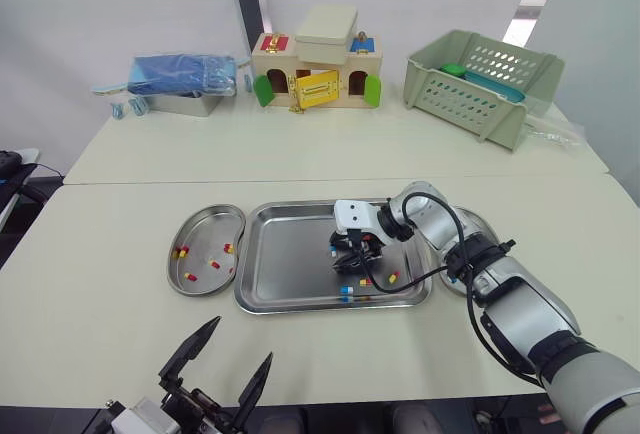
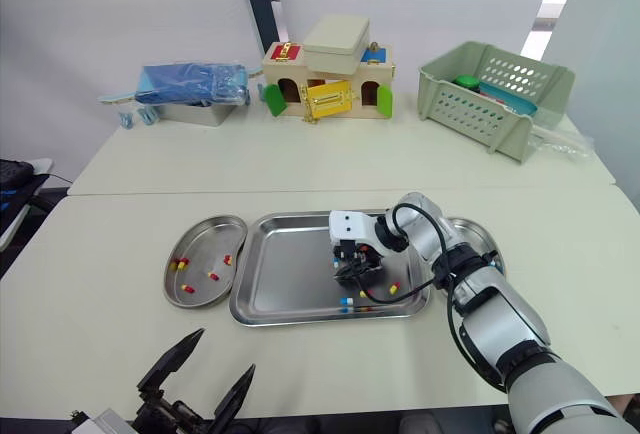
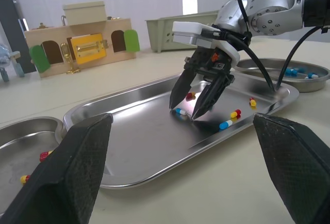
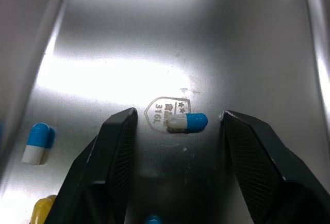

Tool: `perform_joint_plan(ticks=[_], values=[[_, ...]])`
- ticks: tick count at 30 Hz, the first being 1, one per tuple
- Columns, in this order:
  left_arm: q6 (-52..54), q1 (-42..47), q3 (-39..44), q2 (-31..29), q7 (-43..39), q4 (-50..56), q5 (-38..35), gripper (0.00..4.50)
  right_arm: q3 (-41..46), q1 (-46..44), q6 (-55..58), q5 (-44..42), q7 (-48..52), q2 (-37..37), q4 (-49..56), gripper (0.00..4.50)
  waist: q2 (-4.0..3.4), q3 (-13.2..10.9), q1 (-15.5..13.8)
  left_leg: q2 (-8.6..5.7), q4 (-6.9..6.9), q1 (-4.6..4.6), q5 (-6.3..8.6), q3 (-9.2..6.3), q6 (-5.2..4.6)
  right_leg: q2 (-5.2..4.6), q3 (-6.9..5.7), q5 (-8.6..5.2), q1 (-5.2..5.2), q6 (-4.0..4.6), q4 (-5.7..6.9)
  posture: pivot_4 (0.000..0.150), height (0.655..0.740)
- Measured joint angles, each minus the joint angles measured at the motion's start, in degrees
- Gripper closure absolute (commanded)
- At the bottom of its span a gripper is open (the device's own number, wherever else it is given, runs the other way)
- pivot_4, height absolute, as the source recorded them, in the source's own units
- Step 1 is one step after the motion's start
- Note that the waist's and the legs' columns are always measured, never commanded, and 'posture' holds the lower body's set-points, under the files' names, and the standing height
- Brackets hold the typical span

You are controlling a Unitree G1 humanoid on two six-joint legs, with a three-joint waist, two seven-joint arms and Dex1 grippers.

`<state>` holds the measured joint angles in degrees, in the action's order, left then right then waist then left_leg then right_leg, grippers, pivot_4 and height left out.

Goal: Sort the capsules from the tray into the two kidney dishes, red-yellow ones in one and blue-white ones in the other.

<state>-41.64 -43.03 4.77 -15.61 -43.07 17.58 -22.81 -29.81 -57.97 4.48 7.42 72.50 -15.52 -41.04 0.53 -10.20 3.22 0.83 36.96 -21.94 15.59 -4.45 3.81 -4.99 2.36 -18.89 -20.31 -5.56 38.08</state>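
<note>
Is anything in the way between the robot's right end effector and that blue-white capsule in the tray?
Nothing visible. The blue-white capsule lies on the bare tray floor, between the open fingers of the right end effector.

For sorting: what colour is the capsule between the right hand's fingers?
The capsule is blue and white; see right wrist view.

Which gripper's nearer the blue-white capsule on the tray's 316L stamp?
Right. The right gripper is down in the tray, open, with one finger on either side of the blue-white capsule. The left gripper hovers open off the tray, by the table's near edge.
</note>
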Motion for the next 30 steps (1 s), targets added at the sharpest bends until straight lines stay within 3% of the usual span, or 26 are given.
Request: perform_joint_plan(ticks=[2, 11, 13, 24, 25, 30], values=[[0.00, 0.00, -0.01, -0.06, 0.04, 0.00, 0.00, 0.00, 0.48, 0.00, 0.29, 0.29, -0.03, 0.11, -0.11, 2.51, 0.00, 0.00, 0.00, 0.00, 0.00, 0.00, 0.00, 0.00, 0.00, 0.00, 0.00, 0.00, 0.00, 0.00, 0.00, 0.150, 0.7400], [-0.06, -0.01, -0.01, -0.49, 0.07, -0.13, 0.00, 0.00, 1.02, -0.01, 0.53, 0.52, 0.03, 0.36, -0.39, 2.51, 0.00, 0.00, 0.01, 0.00, 0.00, 0.00, 0.00, 0.00, 0.00, 0.00, 0.00, 0.00, 0.00, 0.00, 0.01, 0.150, 0.7400], [-0.09, -0.01, -0.01, -0.52, 0.05, -0.16, 0.00, 0.00, 1.07, -0.01, 0.62, 0.52, -0.02, 0.42, -0.39, 2.92, 0.00, 0.00, 0.01, 0.00, 0.00, 0.00, 0.00, 0.00, 0.00, 0.00, 0.00, 0.00, 0.00, 0.00, 0.01, 0.150, 0.7400], [-0.27, 0.01, -0.01, -0.98, -0.12, -0.71, -0.04, 0.00, 1.47, -0.01, 1.01, 0.57, 0.03, 0.64, -0.39, 2.92, 0.00, 0.00, 0.01, 0.00, 0.00, 0.00, 0.00, 0.00, 0.00, 0.00, 0.00, 0.00, 0.00, 0.00, 0.00, 0.150, 0.7400], [-0.33, 0.01, -0.01, -0.98, -0.13, -1.14, -0.05, 0.00, 1.49, 0.00, 1.04, 0.56, 0.02, 0.68, -0.39, 3.28, 0.00, 0.00, 0.02, 0.00, 0.00, 0.01, 0.00, 0.00, 0.00, 0.00, 0.00, 0.00, 0.00, 0.00, 0.01, 0.150, 0.7400], [-0.56, 0.03, -0.01, -1.01, -0.17, -1.70, -0.07, 0.00, 1.51, 0.00, 1.09, 0.58, 0.02, 0.92, -0.39, 3.28, 0.00, 0.00, 0.02, 0.00, 0.00, 0.00, 0.00, 0.00, 0.00, 0.00, 0.00, 0.00, 0.00, 0.00, 0.01, 0.150, 0.7400]])
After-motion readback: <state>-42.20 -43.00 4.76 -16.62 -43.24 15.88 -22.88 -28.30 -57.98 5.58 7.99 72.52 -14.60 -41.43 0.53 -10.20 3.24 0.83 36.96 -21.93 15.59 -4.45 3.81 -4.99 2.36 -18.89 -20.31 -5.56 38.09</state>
